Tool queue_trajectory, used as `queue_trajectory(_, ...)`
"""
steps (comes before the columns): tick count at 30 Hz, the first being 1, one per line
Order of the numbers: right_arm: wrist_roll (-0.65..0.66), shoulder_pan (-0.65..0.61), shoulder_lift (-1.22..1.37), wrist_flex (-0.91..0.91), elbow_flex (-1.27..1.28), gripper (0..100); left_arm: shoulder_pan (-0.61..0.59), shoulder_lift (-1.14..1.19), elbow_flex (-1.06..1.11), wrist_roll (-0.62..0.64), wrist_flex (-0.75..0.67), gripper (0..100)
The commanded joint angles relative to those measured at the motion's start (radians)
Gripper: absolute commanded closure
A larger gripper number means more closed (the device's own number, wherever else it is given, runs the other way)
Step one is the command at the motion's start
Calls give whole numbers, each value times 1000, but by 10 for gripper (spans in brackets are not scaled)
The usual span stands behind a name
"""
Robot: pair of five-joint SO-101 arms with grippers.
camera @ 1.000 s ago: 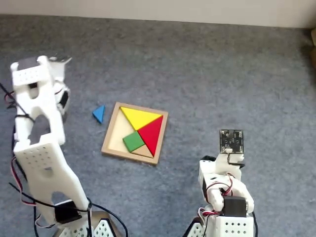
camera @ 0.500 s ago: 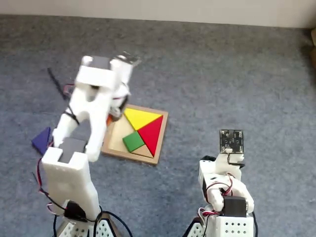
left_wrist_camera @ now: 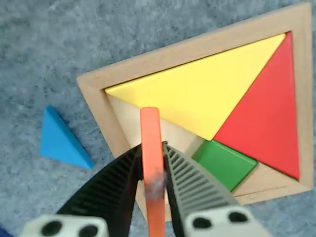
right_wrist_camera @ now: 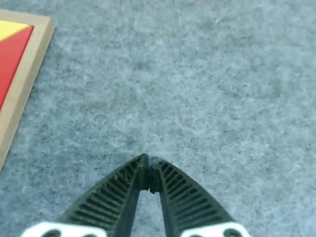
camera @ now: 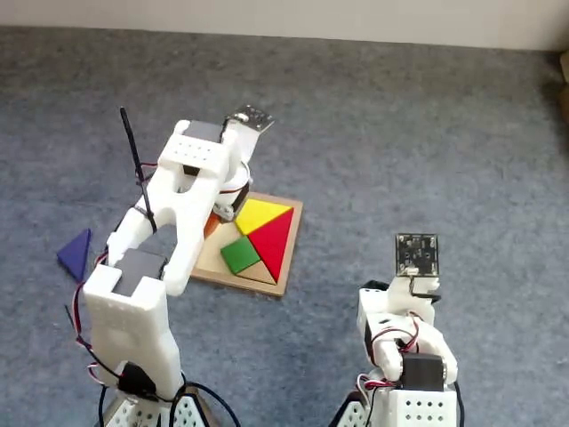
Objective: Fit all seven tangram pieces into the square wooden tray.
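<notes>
The orange piece (left_wrist_camera: pixel 150 163) is clamped on edge in the left pincer (left_wrist_camera: pixel 151 147). Only its thin side shows, so its outline cannot be told. It hangs over the bare wooden floor (left_wrist_camera: pixel 126 121) of the tray (left_wrist_camera: pixel 94 91), in the vacant part next to the rim.

Just ahead of the pincer's tips lies the yellow triangle (left_wrist_camera: pixel 197 91), with the red triangle (left_wrist_camera: pixel 266 113) flush against it farther on. The green square (left_wrist_camera: pixel 224 163) sits close beside one finger, its corner meeting both triangles. The pale patch next to the green square may be bare floor or an unpainted piece; I cannot tell which.

The step in hand looks to be seating the orange piece in that gap. Since it stands on edge, it probably has to be tipped over as it comes down. One way is to set its lower edge on the floor against one of the yellow triangle's short sides, then ease the fingers apart slowly so it falls flat. Otherwise it could lodge on the rim or on the green square. The fingers should stay off the seated pieces, which would likely shift at a nudge.

The blue triangle (left_wrist_camera: pixel 61 140) lies on the grey tabletop (left_wrist_camera: pixel 39 44) just outside the rim, on the pincer's side away from the green square. A purple triangle (camera: pixel 76 253) lies well apart, beyond the left arm (camera: pixel 187 205). The right pincer (right_wrist_camera: pixel 149 168) has its tips together on nothing, over the tabletop and well apart from the left one.
</notes>
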Motion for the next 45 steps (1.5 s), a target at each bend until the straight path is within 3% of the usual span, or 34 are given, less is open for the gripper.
queue_trajectory(1, 3, 12, 1, -8, 102, 980, 22, -64, -10, 9, -6, 835)
queue_trajectory(13, 3, 12, 1, -8, 102, 980, 105, -73, -51, 11, 130, 805)
queue_trajectory(20, 3, 12, 1, -8, 102, 980, 150, -74, -54, 54, 138, 805)
queue_trajectory(33, 5, 12, 1, -8, 102, 980, -10, -62, -44, 54, 132, 866)
queue_trajectory(40, 5, 12, 1, -8, 102, 980, -71, 10, -7, 54, -21, 866)
queue_trajectory(45, 5, 12, 1, -8, 102, 980, -111, 61, -81, 58, -20, 866)
